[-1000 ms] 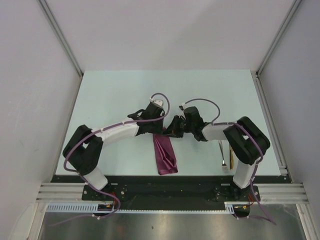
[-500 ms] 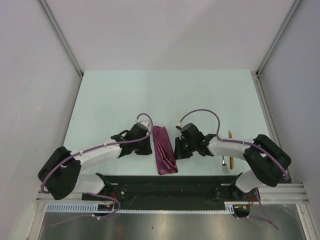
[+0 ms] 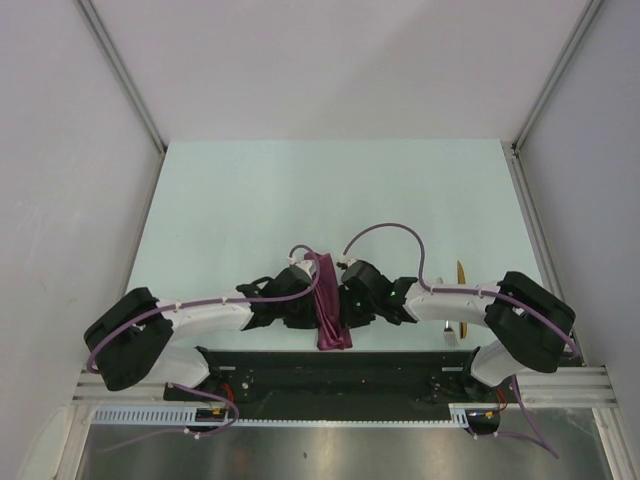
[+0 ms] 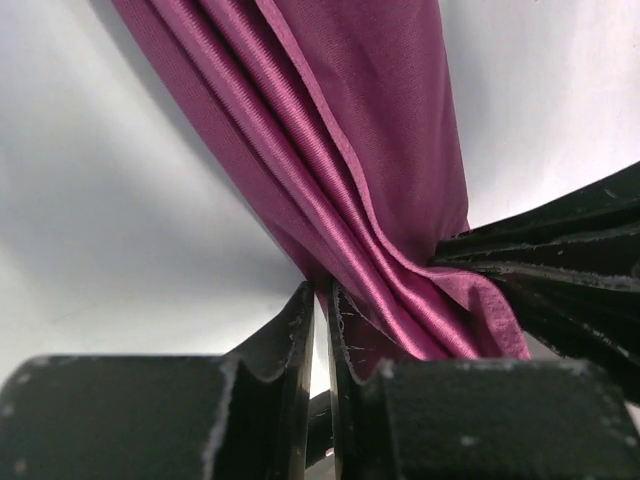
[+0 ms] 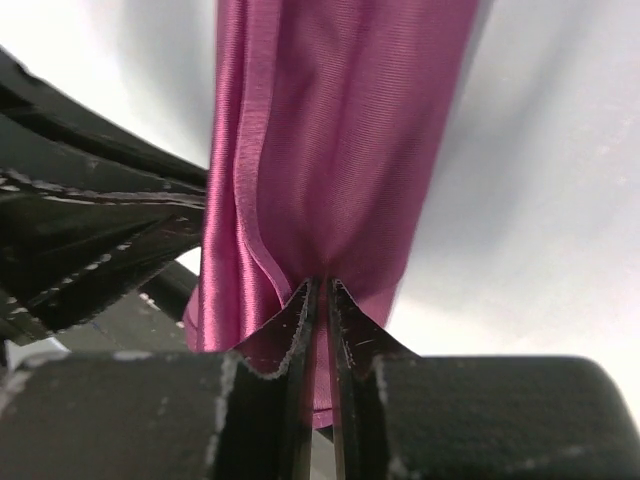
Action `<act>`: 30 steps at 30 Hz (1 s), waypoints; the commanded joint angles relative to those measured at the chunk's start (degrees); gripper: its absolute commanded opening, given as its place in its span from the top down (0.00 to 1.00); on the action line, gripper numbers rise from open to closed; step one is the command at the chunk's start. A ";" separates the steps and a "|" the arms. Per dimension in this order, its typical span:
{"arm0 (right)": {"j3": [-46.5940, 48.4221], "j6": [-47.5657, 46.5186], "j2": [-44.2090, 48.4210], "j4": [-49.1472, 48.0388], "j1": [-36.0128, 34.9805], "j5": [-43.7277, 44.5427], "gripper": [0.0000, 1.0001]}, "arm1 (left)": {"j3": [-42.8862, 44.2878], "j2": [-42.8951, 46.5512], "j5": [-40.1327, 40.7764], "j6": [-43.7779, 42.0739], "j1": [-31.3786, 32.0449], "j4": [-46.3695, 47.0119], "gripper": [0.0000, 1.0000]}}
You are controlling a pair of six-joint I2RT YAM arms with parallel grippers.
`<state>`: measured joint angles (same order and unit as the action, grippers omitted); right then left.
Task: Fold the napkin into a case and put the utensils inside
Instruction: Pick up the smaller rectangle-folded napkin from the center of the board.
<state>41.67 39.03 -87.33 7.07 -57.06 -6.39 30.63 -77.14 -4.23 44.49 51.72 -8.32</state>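
Left gripper (image 4: 320, 300), right gripper (image 5: 320, 290) both clamped on the napkin (image 3: 335, 335) — folding step; next move likely is the left gripper letting go, napkin staying on the table.

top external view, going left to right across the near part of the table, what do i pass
left arm's black elbow → narrow folded plum-magenta cloth napkin → slim golden-yellow cutlery piece → right arm's black elbow
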 commanded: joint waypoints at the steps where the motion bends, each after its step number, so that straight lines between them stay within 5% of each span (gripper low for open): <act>1: 0.96 0.61 3.47 4.70 0.28 4.02 0.88 | -0.93 1.11 0.45 1.56 0.66 -0.46 0.86; 10: -1.06 0.79 8.58 4.45 -0.16 2.53 0.88 | -1.63 4.81 0.54 1.83 0.66 -3.90 0.85; 25: -0.01 3.51 -2.40 -8.39 -1.48 -5.30 0.90 | -3.91 7.18 -0.43 6.57 3.03 -3.46 0.83; 30: -0.19 3.43 -2.32 -9.27 -1.74 -5.56 0.90 | -2.16 10.96 3.34 6.75 2.77 -8.28 0.67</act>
<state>41.04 42.04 -89.60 1.10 -58.28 -10.96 27.14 -70.19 -3.99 49.76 54.37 -13.72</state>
